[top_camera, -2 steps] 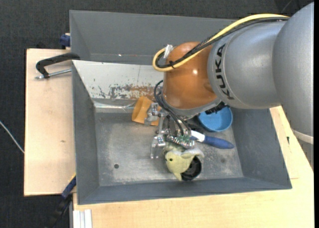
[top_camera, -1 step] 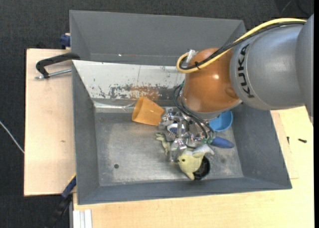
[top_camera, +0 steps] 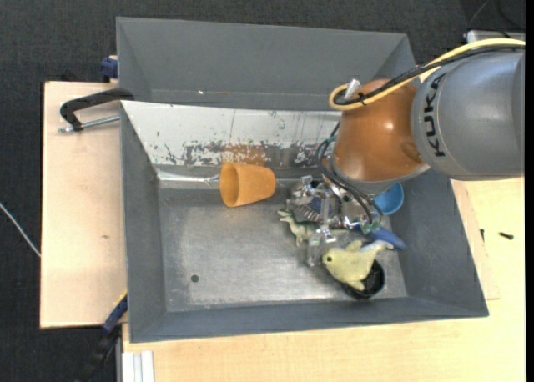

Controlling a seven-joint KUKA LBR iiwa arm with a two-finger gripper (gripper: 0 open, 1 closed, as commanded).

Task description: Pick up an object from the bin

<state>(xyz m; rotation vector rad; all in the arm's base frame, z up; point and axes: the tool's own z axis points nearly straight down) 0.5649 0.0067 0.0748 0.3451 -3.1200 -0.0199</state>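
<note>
The pale yellow lump (top_camera: 348,265) is hard to read: soft-looking, rounded, with no outline I can put a name to. It lies on a black thing (top_camera: 371,285) of which only a dark rim peeks out. Both sit to the right of the orange cup (top_camera: 247,184) and nearer the front wall of the bin (top_camera: 217,272). The gripper (top_camera: 324,234) is down just beside the lump, on its cup side. It is a tangle of metal and wiring, and I cannot tell whether it is open, closed or has hold of anything. A greenish scrap (top_camera: 292,220) pokes out of it towards the cup. A blue piece (top_camera: 389,243) lies beyond the lump, and a blue round thing (top_camera: 390,199) is half hidden under the orange cover (top_camera: 371,143) on the wrist. The cup lies on its side against the back wall, mouth facing away from the heap.
</note>
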